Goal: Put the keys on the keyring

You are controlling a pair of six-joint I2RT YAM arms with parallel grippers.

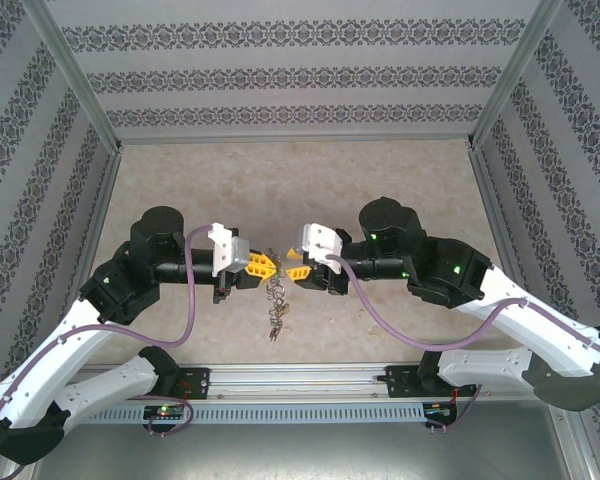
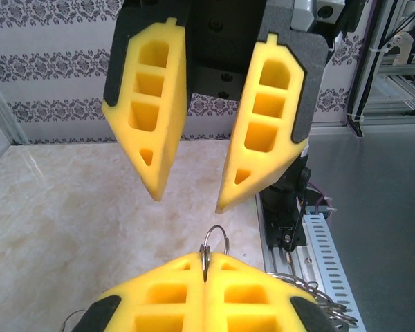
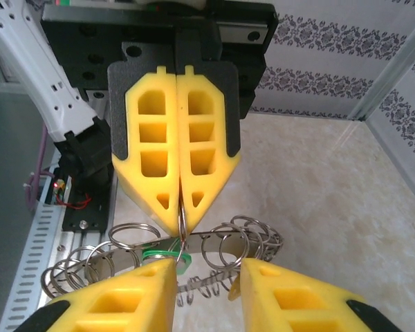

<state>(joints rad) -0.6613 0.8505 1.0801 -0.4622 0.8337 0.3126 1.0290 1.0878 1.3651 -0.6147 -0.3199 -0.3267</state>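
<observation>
The keyring hangs between the two arms as a grey band fringed with several small silvery rings. My left gripper is shut on one small split ring at the top of it, and the pinched yellow fingers come down from above in the right wrist view. A green key tag sits just under that ring. My right gripper faces the left one, open, its fingers just short of the band. A yellowish bit beside one finger may be the yellow key.
The beige tabletop lies below, with patterned walls around it. The slotted metal rail and both arm bases run along the near edge. A cable loops off each wrist.
</observation>
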